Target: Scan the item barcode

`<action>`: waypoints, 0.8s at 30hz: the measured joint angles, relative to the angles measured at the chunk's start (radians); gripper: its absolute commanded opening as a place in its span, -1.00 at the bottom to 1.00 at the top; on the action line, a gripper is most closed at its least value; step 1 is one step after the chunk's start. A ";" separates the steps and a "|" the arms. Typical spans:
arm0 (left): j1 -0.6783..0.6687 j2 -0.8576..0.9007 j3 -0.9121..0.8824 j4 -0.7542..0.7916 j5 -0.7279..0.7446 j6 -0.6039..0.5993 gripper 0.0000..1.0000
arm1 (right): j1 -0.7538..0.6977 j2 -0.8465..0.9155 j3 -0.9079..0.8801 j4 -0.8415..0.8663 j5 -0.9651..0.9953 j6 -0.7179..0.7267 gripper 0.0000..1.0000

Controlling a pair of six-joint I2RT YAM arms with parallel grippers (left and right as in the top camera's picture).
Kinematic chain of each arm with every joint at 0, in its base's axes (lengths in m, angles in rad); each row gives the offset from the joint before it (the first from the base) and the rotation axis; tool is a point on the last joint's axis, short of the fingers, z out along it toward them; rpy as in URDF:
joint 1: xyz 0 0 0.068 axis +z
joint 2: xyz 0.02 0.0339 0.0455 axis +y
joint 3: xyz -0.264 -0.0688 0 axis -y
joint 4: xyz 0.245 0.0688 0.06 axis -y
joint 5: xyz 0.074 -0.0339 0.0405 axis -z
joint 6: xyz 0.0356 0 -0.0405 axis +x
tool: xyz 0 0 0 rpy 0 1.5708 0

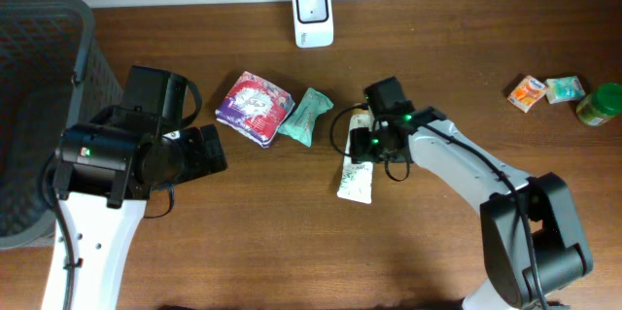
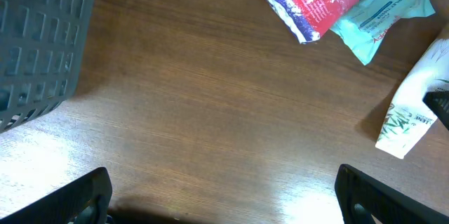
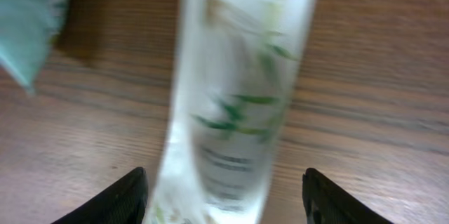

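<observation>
Wooden table [image 1: 292, 252], white tube [image 1: 356, 182], green leaf print

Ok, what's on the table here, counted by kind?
Packets: 4 (red-purple packet, teal packet, orange packet, pale packet)
White tube: 1
Green jar: 1
Scanner: 1
Basket: 1
Total: 8

The left arm [image 1: 92, 242] is white, with a black boxy top and a red and green mark [image 1: 87, 152]. The right arm [image 1: 457, 159] is white with black joints, a thin black cable [image 1: 340, 135] and green lights [image 1: 404, 113]. The left gripper [image 1: 212, 149] is black.
</observation>
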 measured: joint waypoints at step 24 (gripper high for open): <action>0.000 0.000 0.000 -0.001 0.000 0.000 0.98 | 0.016 0.178 0.445 0.586 0.046 -0.049 -0.92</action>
